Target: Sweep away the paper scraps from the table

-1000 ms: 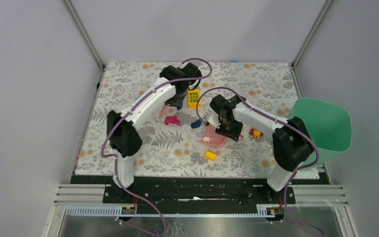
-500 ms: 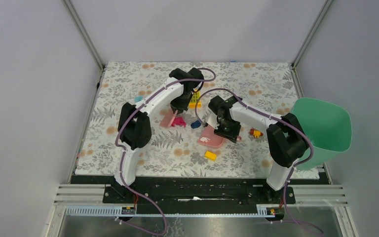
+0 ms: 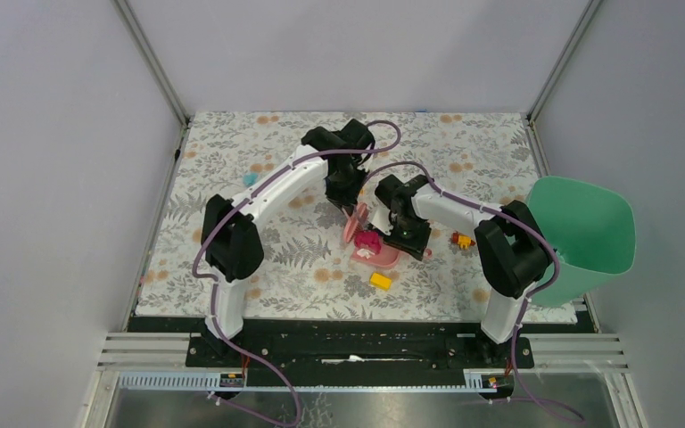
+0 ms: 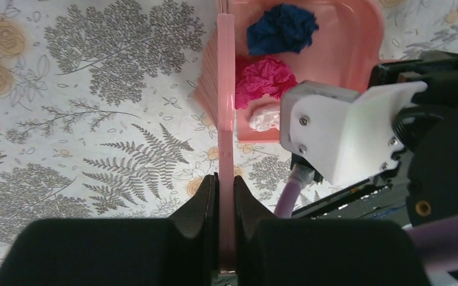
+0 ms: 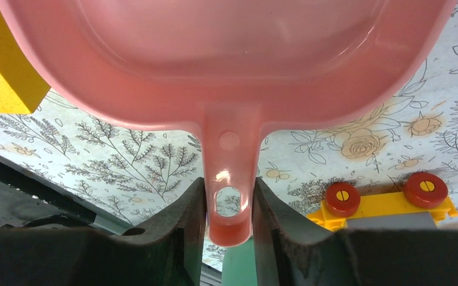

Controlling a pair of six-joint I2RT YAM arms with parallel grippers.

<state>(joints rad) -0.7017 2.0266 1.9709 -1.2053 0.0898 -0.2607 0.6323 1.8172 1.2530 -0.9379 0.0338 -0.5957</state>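
Where nearest the bases, shows yellow block loose on tabletop. Next out, finds right tool clamped on handle of pink dustpan. Holds paper scraps in pan: white, magenta, dark blue, just beside pink brush. Farthest, left tool pinched tight on brush.

No legible text, label or number anywhere.

Printed table: dustpan, yellow block
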